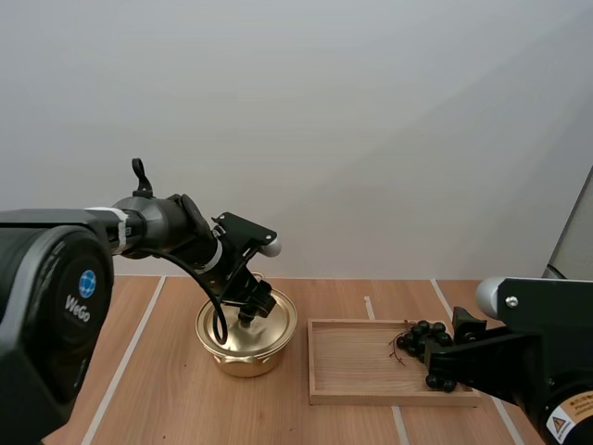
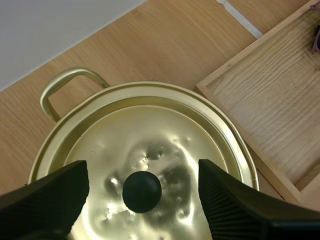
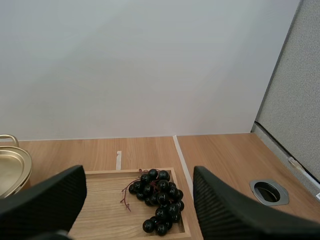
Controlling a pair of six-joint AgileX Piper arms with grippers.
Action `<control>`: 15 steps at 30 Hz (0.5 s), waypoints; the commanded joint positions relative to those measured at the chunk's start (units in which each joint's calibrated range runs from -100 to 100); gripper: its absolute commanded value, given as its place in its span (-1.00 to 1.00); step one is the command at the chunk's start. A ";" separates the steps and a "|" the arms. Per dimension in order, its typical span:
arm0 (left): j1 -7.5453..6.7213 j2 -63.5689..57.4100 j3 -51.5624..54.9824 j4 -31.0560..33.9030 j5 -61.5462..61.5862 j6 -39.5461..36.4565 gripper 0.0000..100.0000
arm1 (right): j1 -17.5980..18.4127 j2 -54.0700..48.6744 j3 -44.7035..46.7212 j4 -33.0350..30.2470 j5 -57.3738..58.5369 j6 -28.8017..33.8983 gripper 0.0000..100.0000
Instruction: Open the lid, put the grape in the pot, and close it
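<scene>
Nothing done yet. Lid (image 2: 150,135) closed on pot (image 1: 243,357). Left end effector (image 2: 142,172) wide, astride knob (image 2: 142,191), not gripping. Grapes (image 3: 157,197) in tray (image 3: 105,192). Right end effector (image 3: 139,175) wide, empty, near grapes. Remaining: lift lid, load grapes, close.

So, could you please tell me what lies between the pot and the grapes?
In the high view, a strip of bare table beside the pot, then the wooden tray's bare left half; the grapes lie at its right end.
</scene>
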 commanded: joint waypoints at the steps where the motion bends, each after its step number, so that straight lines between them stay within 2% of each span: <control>1: -0.20 1.96 -1.14 -0.39 -0.48 -0.13 1.00 | -0.22 0.15 -0.64 -0.66 -0.52 0.12 1.00; 5: -0.20 2.73 -1.14 -0.39 0.76 -0.13 1.00 | -0.22 0.15 -0.64 -0.65 -0.33 0.12 1.00; 6: -0.20 2.87 -1.14 -0.39 1.14 -0.13 0.84 | -0.22 0.15 -0.64 -0.65 -0.19 0.12 1.00; 8: -0.20 2.87 -1.14 -0.39 1.75 -0.13 0.02 | -0.22 0.15 -0.64 -0.65 1.16 -0.43 1.00; 10: -0.20 2.87 -1.29 -0.39 2.72 -0.13 -0.89 | -0.22 0.15 -0.64 -0.77 2.87 -0.73 1.00; 11: -0.20 2.74 -1.60 -0.39 3.50 -0.13 -0.99 | -0.22 0.15 -0.64 -0.85 3.74 -0.73 1.00; 15: -0.20 -0.15 -2.23 -0.76 5.00 -0.46 -1.00 | -0.22 0.44 -0.64 -3.96 4.12 0.21 1.00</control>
